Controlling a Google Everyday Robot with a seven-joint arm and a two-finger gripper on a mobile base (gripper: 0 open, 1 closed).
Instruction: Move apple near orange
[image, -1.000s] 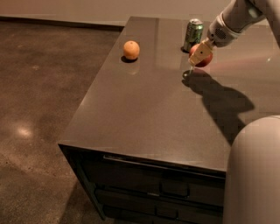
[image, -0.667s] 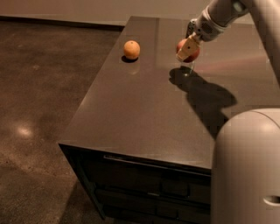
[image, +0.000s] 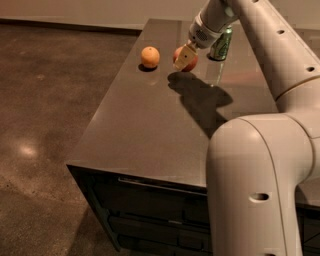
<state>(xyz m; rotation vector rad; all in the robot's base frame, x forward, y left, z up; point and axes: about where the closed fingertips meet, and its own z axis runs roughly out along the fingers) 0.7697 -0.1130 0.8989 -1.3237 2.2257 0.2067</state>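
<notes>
The orange (image: 150, 56) sits on the dark tabletop (image: 150, 125) near its far left edge. The red apple (image: 190, 61) is held in my gripper (image: 184, 58), a short way to the right of the orange and just above or at the table surface. The gripper's fingers are shut on the apple and cover its front. My arm reaches in from the upper right.
A green can (image: 221, 44) stands behind and to the right of the apple, partly hidden by my arm. The table's left edge drops to a brown floor (image: 45, 100). My arm's large white body (image: 250, 190) fills the lower right. Drawers show below the table front.
My gripper has carried the apple leftwards from beside the green can to close by the orange. The orange has not moved.
</notes>
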